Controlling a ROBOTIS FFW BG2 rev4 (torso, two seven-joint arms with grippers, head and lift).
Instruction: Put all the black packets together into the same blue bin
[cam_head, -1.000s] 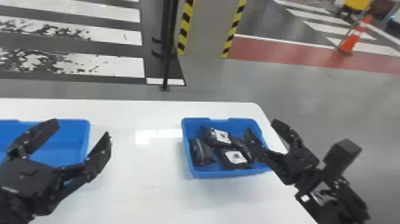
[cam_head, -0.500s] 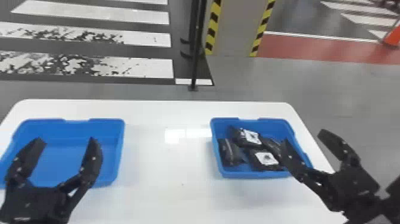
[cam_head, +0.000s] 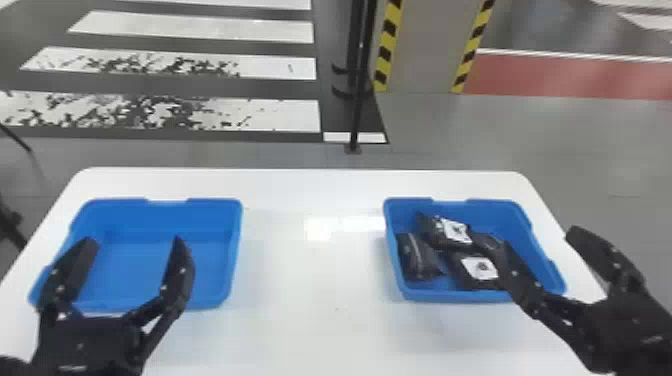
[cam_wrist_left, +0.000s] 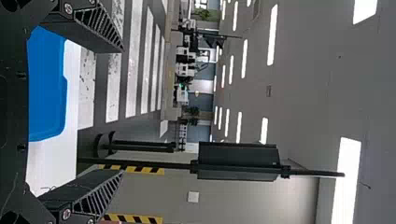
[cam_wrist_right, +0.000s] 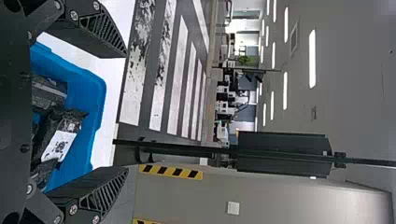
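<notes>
My left gripper stands open over the near part of the left blue bin, which holds nothing. Several black packets lie together in the right blue bin, two with white labels. Over that bin's near right side is my right gripper, open, one finger hiding part of the packets. In the left wrist view, the left gripper has nothing between its fingers, with the blue bin behind. The right wrist view has the right gripper spread wide, and a labelled packet in the bin.
Both bins rest on a white table, with bare tabletop between them. Beyond its far edge stand a black pole and a pillar with yellow and black stripes.
The head view has swung left, bringing the whole left bin into sight. Against the bins, the left gripper now stands more upright over its bin. The packets have not visibly moved.
</notes>
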